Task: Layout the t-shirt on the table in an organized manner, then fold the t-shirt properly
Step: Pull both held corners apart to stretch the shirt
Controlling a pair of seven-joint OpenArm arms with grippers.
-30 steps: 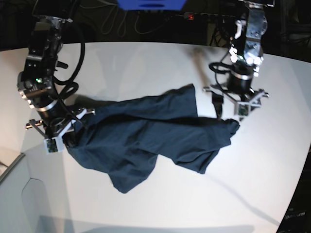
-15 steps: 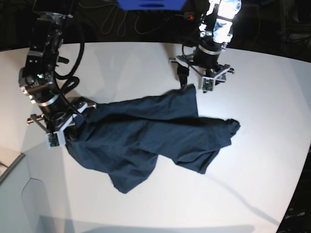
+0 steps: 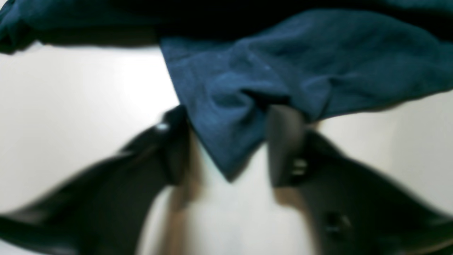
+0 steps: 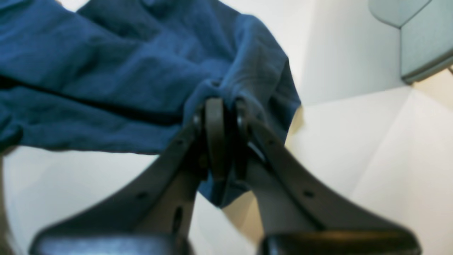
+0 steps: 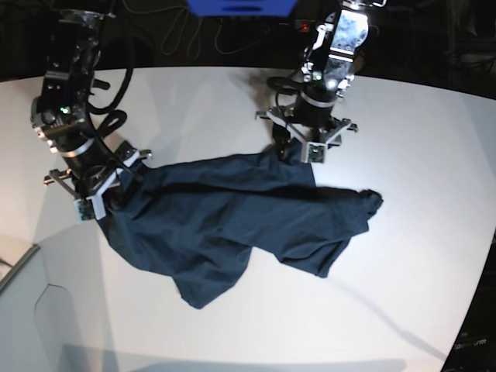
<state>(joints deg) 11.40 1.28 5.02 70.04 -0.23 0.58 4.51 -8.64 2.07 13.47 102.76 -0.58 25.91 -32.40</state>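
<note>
The dark navy t-shirt (image 5: 225,217) lies crumpled across the white table (image 5: 403,294). My right gripper (image 5: 105,205) is at the shirt's left edge, shut on a bunched fold of the t-shirt (image 4: 124,71); in the right wrist view the right gripper (image 4: 223,102) has cloth pinched between its tips. My left gripper (image 5: 298,151) is at the shirt's far top corner. In the blurred left wrist view the left gripper (image 3: 230,117) has its jaws apart, and a pointed corner of the t-shirt (image 3: 283,60) lies between them on the table (image 3: 70,106).
A pale grey panel (image 5: 23,310) adjoins the table at the lower left and also shows as a grey panel (image 4: 417,35) in the right wrist view. Cables and a blue object (image 5: 240,6) sit behind the table's far edge.
My left arm left the shirt's right end, swung to its far top corner and came down over it, jaws narrowing. My right gripper shifted slightly back, still holding the cloth.
</note>
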